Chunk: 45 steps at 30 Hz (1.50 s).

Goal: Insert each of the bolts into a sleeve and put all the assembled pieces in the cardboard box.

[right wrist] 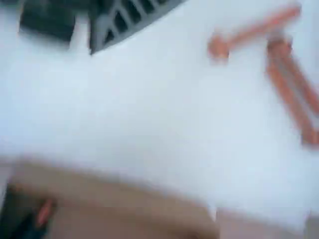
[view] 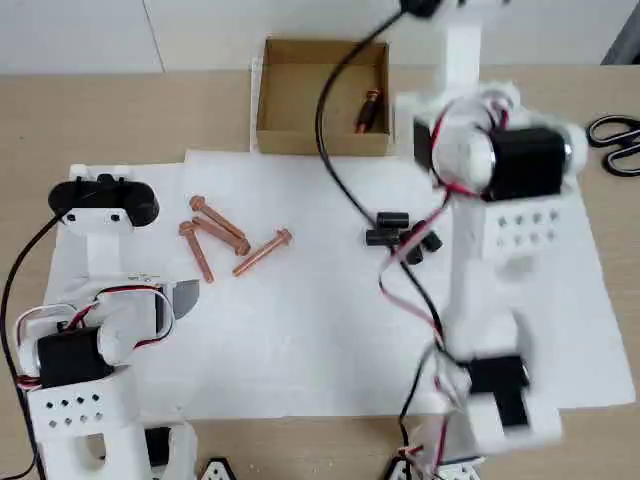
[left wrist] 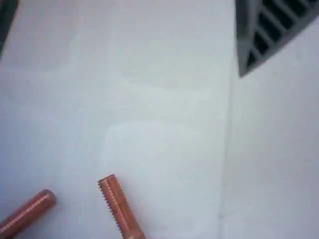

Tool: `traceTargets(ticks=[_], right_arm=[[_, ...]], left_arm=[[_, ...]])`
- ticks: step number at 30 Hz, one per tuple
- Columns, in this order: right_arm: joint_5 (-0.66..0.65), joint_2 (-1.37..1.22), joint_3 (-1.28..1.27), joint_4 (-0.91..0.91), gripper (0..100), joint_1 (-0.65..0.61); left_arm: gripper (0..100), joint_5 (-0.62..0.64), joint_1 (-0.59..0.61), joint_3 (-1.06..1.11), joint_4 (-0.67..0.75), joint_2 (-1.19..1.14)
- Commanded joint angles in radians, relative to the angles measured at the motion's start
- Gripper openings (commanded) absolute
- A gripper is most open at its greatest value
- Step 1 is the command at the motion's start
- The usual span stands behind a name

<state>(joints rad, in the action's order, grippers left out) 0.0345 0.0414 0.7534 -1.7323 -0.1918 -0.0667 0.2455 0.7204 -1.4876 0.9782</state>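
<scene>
Several copper bolts (view: 225,240) lie loose on the white sheet (view: 320,340), left of centre. A cluster of black sleeves (view: 392,220) sits right of centre, partly crossed by a cable. The cardboard box (view: 270,100) stands at the back and holds one bolt in a sleeve (view: 369,110). My left gripper (view: 182,296) rests low at the front left, open and holding nothing, just short of the bolts; two bolt ends (left wrist: 117,201) lie close in front of it. My right arm (view: 495,155) is raised by the box's right side; my right gripper (right wrist: 87,25) looks over the box edge (right wrist: 109,194) towards the bolts (right wrist: 284,74).
Black scissors (view: 615,140) lie on the bare table at the far right. A black cable (view: 340,130) runs from the right arm across the box and the sheet. The middle and front of the sheet are open.
</scene>
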Motion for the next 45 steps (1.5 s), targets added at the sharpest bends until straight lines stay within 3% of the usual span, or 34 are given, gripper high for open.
traceTargets(ticks=[1,7,16,23,28,35,45], right_arm=[[-0.012,0.274,-0.451,-0.005,26.3,0.010],[-0.012,0.401,-0.835,0.102,26.3,0.033],[-0.006,0.320,-0.977,0.409,26.5,0.222],[-0.012,0.298,-1.060,0.423,30.9,0.335],[-0.012,0.288,-1.060,0.424,40.6,0.381],[-0.086,0.143,-1.003,0.460,41.9,0.366],[-0.150,-0.209,-0.502,0.189,40.7,0.298]], left_arm=[[29,-0.002,0.005,-0.004,0.009,0.009],[29,0.000,0.000,-0.004,0.011,0.008],[29,0.002,0.002,-0.002,0.012,0.008],[29,0.002,0.003,-0.002,0.011,0.008],[29,0.002,0.003,-0.002,0.011,0.008],[29,0.002,0.002,-0.002,0.011,0.008],[29,0.017,0.002,-0.002,0.011,0.003]])
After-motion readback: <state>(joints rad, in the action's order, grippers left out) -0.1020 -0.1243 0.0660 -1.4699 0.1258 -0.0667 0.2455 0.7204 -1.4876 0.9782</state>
